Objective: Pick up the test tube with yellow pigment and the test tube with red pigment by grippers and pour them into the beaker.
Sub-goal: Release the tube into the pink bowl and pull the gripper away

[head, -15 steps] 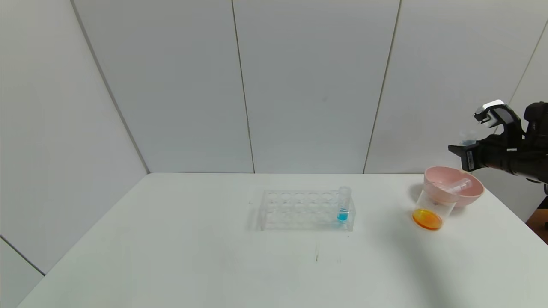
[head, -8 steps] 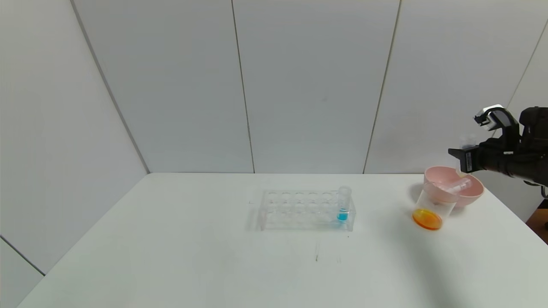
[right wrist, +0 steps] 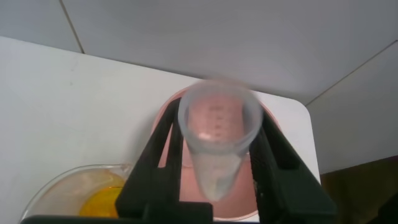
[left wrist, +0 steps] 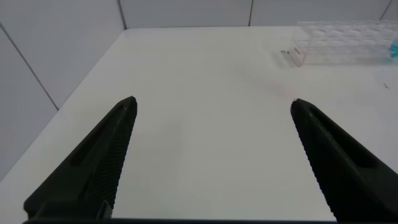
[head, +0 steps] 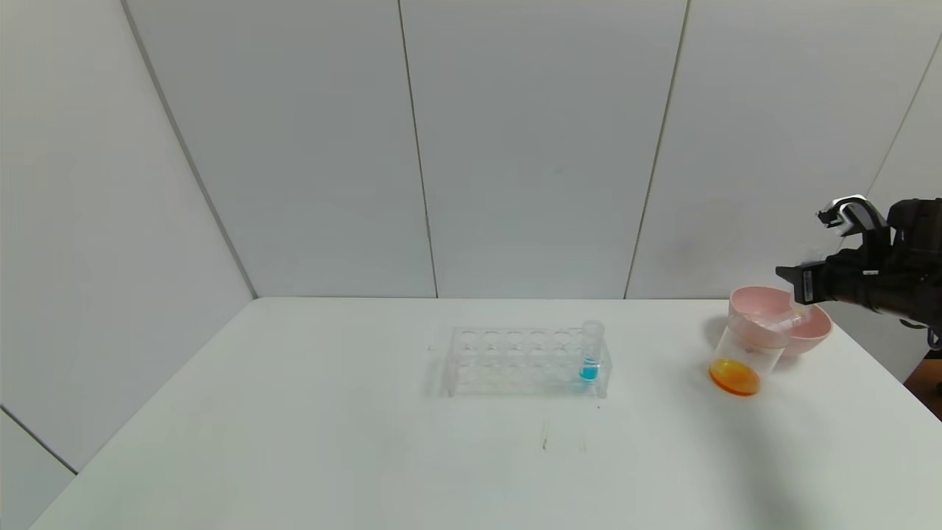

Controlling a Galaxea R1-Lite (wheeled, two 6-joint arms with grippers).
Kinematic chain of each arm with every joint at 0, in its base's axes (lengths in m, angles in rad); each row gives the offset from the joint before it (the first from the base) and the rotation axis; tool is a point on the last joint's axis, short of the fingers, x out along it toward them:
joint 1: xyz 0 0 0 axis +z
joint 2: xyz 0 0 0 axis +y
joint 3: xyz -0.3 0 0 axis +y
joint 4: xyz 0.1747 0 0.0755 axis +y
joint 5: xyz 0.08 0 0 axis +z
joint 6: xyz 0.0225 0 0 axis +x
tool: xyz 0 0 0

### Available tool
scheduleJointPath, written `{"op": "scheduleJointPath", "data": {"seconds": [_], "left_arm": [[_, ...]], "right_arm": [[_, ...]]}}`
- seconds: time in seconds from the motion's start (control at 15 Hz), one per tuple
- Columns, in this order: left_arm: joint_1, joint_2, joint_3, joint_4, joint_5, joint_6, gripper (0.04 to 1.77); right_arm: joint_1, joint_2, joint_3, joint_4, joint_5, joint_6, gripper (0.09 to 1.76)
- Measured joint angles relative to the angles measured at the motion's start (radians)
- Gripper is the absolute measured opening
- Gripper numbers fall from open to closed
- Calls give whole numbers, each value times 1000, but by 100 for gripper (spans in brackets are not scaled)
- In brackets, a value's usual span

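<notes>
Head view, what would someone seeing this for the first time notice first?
Probably the beaker near the table's right side, with bright orange liquid pooled in its bottom, right in front of a pink bowl. Above the bowl, the right gripper has an empty clear tube between its fingers. Mid-table, a clear rack holds one tube of blue liquid at its right end.
</notes>
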Motion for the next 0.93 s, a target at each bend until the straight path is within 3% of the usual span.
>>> {"op": "scheduleJointPath", "data": {"seconds": [0.2,0.53,0.73,0.93], "left_arm": [[0,0,0,0,0,0,176],[0,0,0,0,0,0,176],[0,0,0,0,0,0,176],[0,0,0,0,0,0,176]], "right_arm": [[-4,18,-8,3,1,30,105],[-19,-21,9,6,1,36,136],[-64,-173,86,22,3,36,147],[-125,-460,214,127,5,49,155]]}}
